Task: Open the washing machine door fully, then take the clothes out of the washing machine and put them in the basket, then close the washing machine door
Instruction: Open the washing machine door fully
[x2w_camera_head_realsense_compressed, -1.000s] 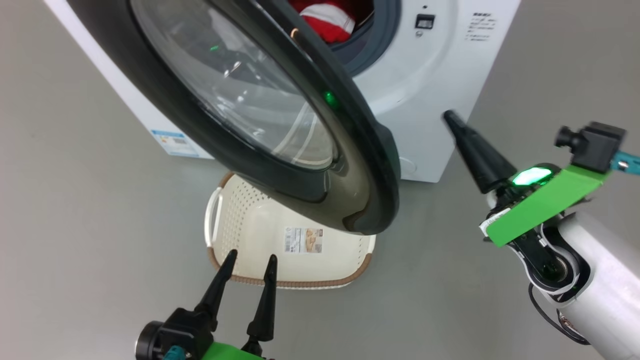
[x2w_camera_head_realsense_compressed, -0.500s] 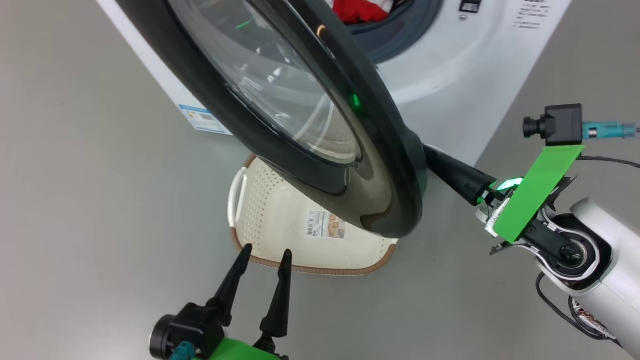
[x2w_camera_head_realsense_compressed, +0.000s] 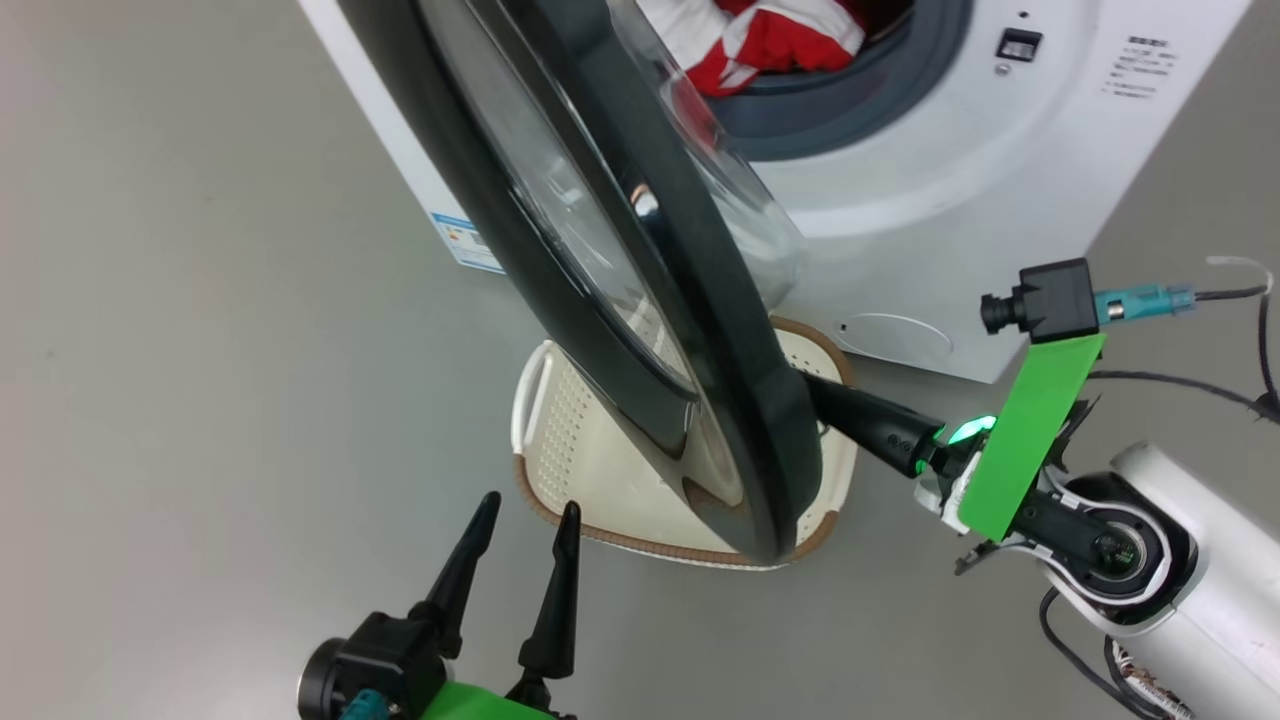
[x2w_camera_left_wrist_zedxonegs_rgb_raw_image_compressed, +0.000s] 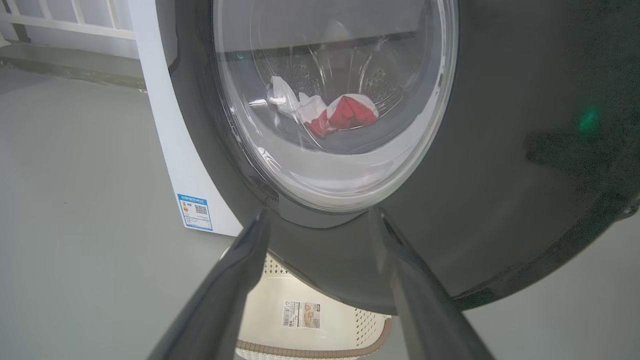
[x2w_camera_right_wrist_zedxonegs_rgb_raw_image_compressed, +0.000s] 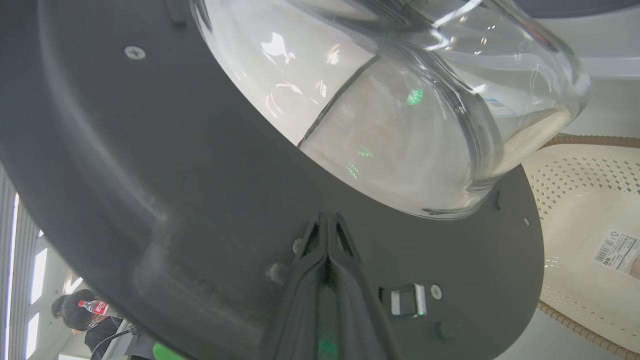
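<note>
The right pincer (x2w_camera_right_wrist_zedxonegs_rgb_raw_image_compressed: 327, 220), pressed together and empty, is seemingly pushing its tips against the inner face of the washing machine door (x2w_camera_head_realsense_compressed: 640, 300) at centre frame. On that glossy rim it is risking a slip toward the bulging glass. The door's lower edge is hanging over the basket (x2w_camera_head_realsense_compressed: 560, 440) and may clip it. The left pincer (x2w_camera_head_realsense_compressed: 530, 505), spread and empty, is hovering at lower left, beside open floor (x2w_camera_head_realsense_compressed: 200, 400). The clothes (x2w_camera_head_realsense_compressed: 780, 40) are lying in the washing machine (x2w_camera_head_realsense_compressed: 1000, 180), upper right.

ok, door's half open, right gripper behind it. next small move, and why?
Probably push the washing machine door further outward with the shut right gripper, whose tips sit at its inner face: the door hangs over the basket, and the clothes lie in the drum.
</note>
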